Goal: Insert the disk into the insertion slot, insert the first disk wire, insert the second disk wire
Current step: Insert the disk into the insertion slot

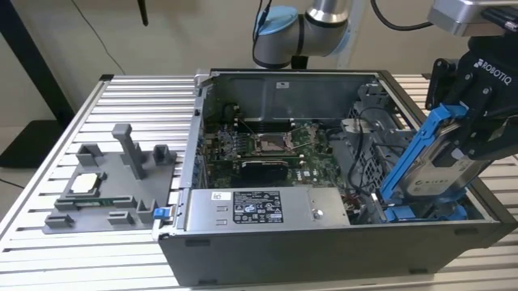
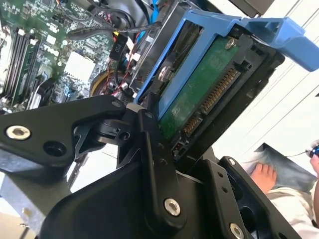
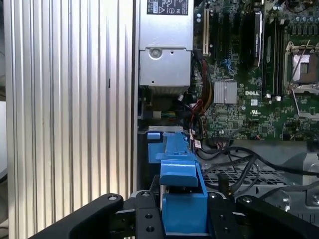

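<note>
My gripper (image 1: pixel 460 148) is shut on the disk (image 1: pixel 437 173), a silver-grey drive with a white label in a blue carrier frame (image 1: pixel 411 159). The disk hangs about upright, its lower end down in the insertion slot (image 1: pixel 423 213), whose blue rails sit at the case's front corner on the exterior view's right. In the second wrist view the disk's green board (image 2: pixel 204 94) and connector face the camera between black fingers (image 2: pixel 152 149). In the first wrist view the blue carrier (image 3: pixel 182 196) stands between the fingers (image 3: pixel 144 216) above the slot (image 3: pixel 155 142). Black cables (image 1: pixel 358 159) lie beside the bay.
The open computer case (image 1: pixel 324 254) holds a motherboard (image 1: pixel 267 145) and a grey power-supply box (image 1: pixel 267 207). A grey fixture (image 1: pixel 109 191) with a chip stands on the slatted table (image 1: pixel 48 254) at the exterior view's left. A person's hand (image 2: pixel 264 177) shows in the second wrist view.
</note>
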Controlling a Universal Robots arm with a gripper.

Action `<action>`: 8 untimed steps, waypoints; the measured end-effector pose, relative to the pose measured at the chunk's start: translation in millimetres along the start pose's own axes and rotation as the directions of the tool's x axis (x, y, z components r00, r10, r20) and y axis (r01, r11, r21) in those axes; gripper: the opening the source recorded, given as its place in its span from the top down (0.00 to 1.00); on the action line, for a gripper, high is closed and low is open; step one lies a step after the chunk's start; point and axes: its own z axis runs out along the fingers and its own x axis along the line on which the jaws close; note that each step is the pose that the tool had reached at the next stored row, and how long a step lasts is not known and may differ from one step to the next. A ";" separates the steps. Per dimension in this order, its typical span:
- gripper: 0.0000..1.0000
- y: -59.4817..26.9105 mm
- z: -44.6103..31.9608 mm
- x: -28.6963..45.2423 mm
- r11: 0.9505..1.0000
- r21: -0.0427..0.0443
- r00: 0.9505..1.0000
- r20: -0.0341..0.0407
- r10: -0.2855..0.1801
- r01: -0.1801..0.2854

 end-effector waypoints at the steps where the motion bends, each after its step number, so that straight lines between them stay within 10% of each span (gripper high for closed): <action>1: 1.00 -0.1 1.0 0.0 1.000 0.000 1.000 0.000 0.000 0.000; 8: 1.00 -0.5 7.2 -0.1 1.000 0.002 1.000 0.000 0.000 0.000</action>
